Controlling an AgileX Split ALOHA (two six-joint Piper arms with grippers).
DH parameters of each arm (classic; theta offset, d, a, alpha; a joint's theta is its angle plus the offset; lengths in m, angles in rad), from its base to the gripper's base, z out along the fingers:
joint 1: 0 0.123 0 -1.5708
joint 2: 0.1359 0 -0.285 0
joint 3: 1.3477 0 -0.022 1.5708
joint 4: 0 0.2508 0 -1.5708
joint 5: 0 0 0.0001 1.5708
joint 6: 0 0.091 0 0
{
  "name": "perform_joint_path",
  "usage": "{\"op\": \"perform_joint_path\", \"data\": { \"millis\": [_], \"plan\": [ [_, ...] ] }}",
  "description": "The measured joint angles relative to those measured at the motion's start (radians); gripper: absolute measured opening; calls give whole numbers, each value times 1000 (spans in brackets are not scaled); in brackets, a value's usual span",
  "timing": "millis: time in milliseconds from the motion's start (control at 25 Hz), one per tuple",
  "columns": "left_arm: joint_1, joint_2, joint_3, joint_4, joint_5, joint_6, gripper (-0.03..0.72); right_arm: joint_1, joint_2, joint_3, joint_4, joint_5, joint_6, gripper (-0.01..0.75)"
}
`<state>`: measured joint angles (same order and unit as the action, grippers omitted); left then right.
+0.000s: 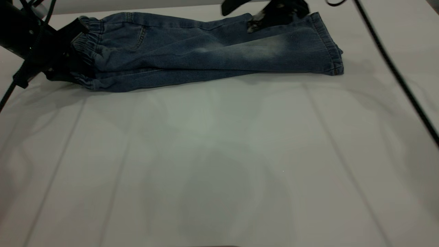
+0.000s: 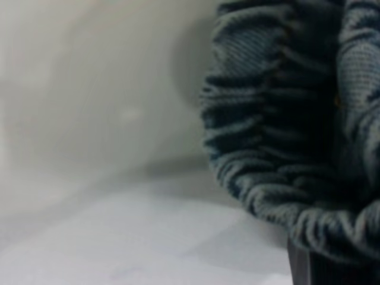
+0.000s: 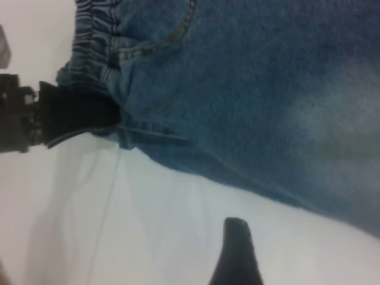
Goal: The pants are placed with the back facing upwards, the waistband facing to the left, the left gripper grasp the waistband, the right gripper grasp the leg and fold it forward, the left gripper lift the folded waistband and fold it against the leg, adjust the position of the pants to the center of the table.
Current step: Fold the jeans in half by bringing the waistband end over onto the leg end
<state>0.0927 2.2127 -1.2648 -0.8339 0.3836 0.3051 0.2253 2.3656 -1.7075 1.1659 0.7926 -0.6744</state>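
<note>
near half: bare table (image 1: 219, 164), open for passage
far strip: pants (image 1: 205, 51) span it
far left: left gripper (image 1: 73, 51) at waistband (image 1: 85, 44)
right: cable (image 1: 394, 68) crosses diagonally

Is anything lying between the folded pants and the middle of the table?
Nothing visible does. The pants lie along the far edge, and the table between them and its centre is bare; only shadows cross it.

Pants (image 1: 192, 51): mid-blue denim, pale faded oval patch on upper leg (image 1: 264, 46). Waistband (image 1: 84, 43): darker blue, ribbed with gathered folds. Surface (image 1: 219, 164): plain white to pale grey, faint shadow streaks. Left gripper (image 1: 63, 41), right gripper (image 1: 267, 13): black. Cable (image 1: 394, 68): black.
</note>
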Motion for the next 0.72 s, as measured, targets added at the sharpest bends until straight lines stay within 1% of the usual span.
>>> {"op": "perform_joint_path", "data": {
  "millis": [160,360,560,720],
  "plan": [
    [-10,-86,0,105,54,16,95,74,2,-35,-80,-89,64,467],
    [-66,-238,20,230,99,20,95,169,32,-117,-241,-160,180,467],
    [-111,-358,30,291,138,20,95,220,154,-233,-301,-149,282,467],
    [-118,-421,30,308,160,23,95,252,250,-320,-314,-85,313,467]
  ]
}}
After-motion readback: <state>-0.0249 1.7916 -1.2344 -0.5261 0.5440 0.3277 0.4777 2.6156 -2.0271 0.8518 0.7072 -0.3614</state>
